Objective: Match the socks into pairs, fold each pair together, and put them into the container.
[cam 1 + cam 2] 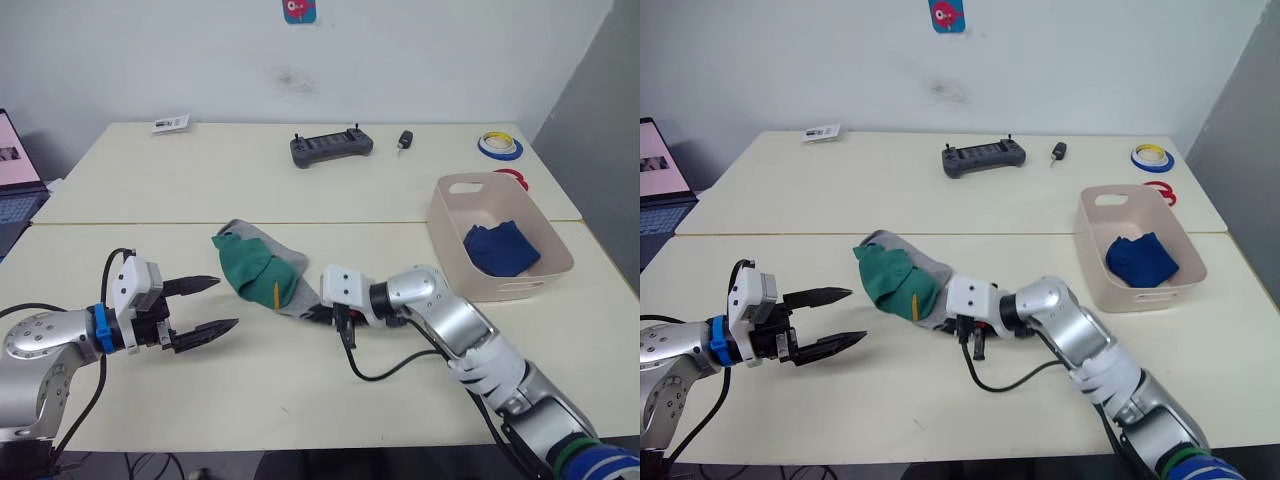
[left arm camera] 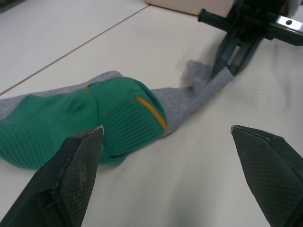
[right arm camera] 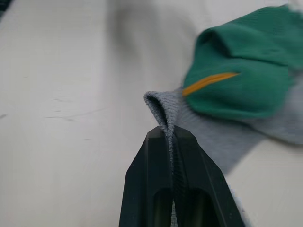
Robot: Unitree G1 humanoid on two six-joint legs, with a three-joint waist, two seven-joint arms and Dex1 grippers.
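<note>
Head views, socks: a grey sock [image 1: 290, 262] lies on the pale surface [image 1: 300, 390], long axis running from the robot's far left to near right; a green sock [image 1: 252, 270] with a yellow mark lies on top of it, roughly along the same line.
Head views, container: the pink-beige container [image 1: 497, 236] sits to the right, well apart from the heap, with a dark blue bundle [image 1: 501, 248] inside.
Head views, surroundings: a dark controller [image 1: 331, 146], a small black key fob [image 1: 404, 140], tape rolls [image 1: 499, 145] and a small card [image 1: 171, 124] lie along the far edge; a laptop [image 1: 15, 170] stands at far left. Nothing lies between the heap and the container.
Head views, count: one grey sock, one green sock, one blue bundle.
Left wrist view: left end effector [image 2: 173, 161] spread wide, holding nothing, facing the green sock near it.
Right wrist view: right end effector [image 3: 173, 142] pressed together, pinching the grey sock's near end.
</note>
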